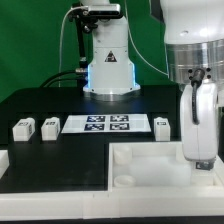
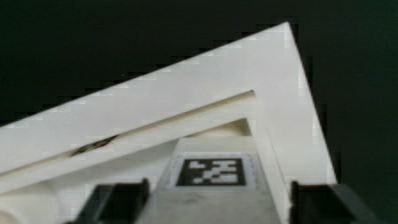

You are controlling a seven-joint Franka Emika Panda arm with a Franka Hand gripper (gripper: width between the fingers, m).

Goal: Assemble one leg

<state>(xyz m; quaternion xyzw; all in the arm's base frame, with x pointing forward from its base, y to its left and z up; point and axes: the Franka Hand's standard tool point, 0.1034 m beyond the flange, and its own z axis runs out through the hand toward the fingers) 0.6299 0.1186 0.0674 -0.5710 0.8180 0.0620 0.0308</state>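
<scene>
On the black table point(image 1: 60, 105), seen from the exterior view, three loose legs lie in a row with the marker board point(image 1: 107, 124): two point(image 1: 23, 128) point(image 1: 50, 124) to the exterior view's left of it, one point(image 1: 163, 125) just beside its right end. Nearer the camera lies the large white slab point(image 1: 140, 168) with raised rims and corner sockets. Arm comes down at the exterior view's right; the gripper point(image 1: 198, 158) hangs low over the slab's right part, fingertips near or at its surface. Whether anything sits between the fingers cannot be told from this side. Robot base stands behind, lit blue. Wrist view: both dark fingers point(image 2: 118, 205) frame a white leg point(image 2: 217, 180) with its tag facing the camera; the leg sits between them and they appear closed on it, narrow, though actual contact at the pads is below the edge of the picture. Beyond the leg, a corner of the slab point(image 2: 231, 80) runs to a point, ribs and a recess showing; black table around it. Judgement: step in hand is bringing the held leg to a corner socket. To do it well: keep the leg upright, line its end squarely over the socket before lowering, descend slowly, hold firm until seated. Risk: a tilted leg catching on the rim, or the slab sliding.
</scene>
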